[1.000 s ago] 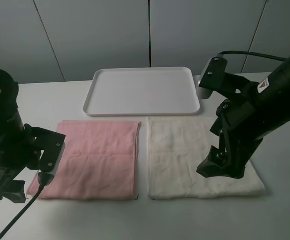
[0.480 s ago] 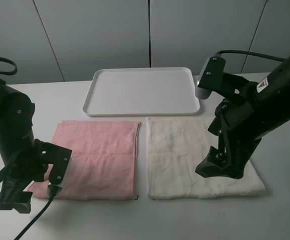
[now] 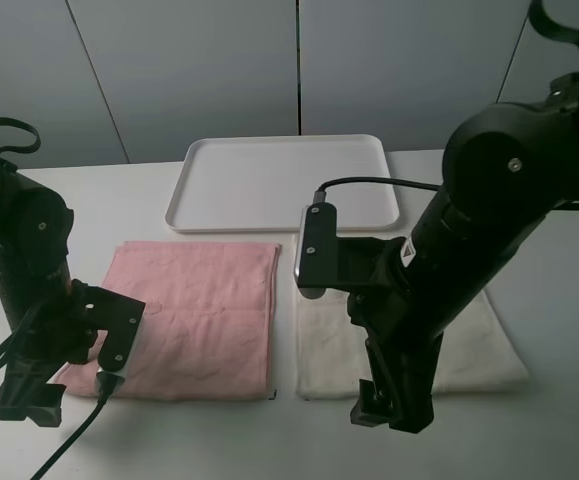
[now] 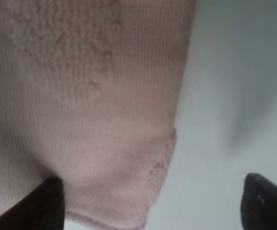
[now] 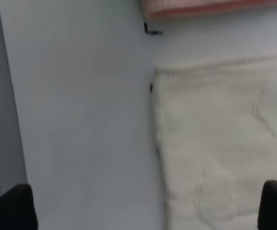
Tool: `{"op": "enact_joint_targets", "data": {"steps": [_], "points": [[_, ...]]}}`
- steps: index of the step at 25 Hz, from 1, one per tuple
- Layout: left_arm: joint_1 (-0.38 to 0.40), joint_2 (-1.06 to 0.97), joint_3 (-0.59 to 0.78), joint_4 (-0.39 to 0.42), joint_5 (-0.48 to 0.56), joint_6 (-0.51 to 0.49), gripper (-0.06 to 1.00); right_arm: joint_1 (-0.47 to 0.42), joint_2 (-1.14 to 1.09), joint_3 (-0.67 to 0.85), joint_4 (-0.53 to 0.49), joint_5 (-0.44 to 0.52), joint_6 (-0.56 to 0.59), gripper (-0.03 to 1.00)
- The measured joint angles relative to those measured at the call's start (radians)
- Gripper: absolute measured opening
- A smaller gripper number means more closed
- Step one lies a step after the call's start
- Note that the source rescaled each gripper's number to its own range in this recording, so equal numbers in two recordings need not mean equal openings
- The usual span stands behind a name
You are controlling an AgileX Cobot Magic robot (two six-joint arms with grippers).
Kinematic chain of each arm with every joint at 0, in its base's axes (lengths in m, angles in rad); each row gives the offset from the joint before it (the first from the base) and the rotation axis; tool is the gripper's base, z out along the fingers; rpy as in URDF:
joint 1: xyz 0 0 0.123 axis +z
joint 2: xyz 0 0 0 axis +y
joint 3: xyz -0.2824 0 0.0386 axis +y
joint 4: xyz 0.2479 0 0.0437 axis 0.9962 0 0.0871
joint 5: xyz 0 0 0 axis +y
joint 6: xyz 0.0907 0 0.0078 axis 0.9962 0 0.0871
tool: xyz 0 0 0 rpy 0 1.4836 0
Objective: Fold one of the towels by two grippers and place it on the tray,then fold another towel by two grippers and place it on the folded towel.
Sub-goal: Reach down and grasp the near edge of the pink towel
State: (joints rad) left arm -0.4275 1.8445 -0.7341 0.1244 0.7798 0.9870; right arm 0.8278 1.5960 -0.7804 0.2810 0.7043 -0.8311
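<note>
The tray (image 3: 282,182) sits bare at the middle of the bench's (image 3: 554,425) rear edge. In front of it two towels lie flat side by side, close but apart. The pink towel (image 3: 201,312) is toward the front left and the cream-white towel (image 3: 474,345) toward the front right, where the right arm hides much of it.

The left gripper (image 4: 152,207) hangs low over the pink towel's front left corner with its jaws spread wide and nothing between them. One finger is above the cloth and the other above bare bench just beyond the towel's side edge. I cannot tell whether either finger touches down.

The right gripper (image 5: 143,211) reaches across to the cream-white towel's front left corner, likewise wide open and holding nothing. One finger is over the towel and the other over bare bench. Small black marks (image 5: 152,31) show on the bench in the gap between the two towels
</note>
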Motion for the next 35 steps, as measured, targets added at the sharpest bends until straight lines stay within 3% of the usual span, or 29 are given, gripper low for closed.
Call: {"op": "enact_joint_targets", "data": {"steps": [6, 10, 15, 32, 35], "points": [[0.000, 0.000, 0.000, 0.000, 0.000, 0.000, 0.96, 0.147, 0.153, -0.130, -0.090, -0.037, -0.002, 1.00], [0.000, 0.000, 0.000, 0.000, 0.000, 0.000, 0.96, 0.196, 0.257, -0.231, -0.115, -0.042, -0.003, 1.00], [0.000, 0.000, 0.000, 0.004, -0.003, 0.000, 0.96, 0.199, 0.363, -0.319, -0.126, -0.018, 0.018, 1.00], [0.000, 0.000, 0.000, 0.004, -0.005, 0.000, 0.96, 0.247, 0.472, -0.333, -0.152, -0.042, 0.029, 1.00], [0.000, 0.000, 0.000, 0.004, -0.005, 0.000, 0.96, 0.248, 0.474, -0.333, -0.162, -0.049, 0.031, 0.89]]}}
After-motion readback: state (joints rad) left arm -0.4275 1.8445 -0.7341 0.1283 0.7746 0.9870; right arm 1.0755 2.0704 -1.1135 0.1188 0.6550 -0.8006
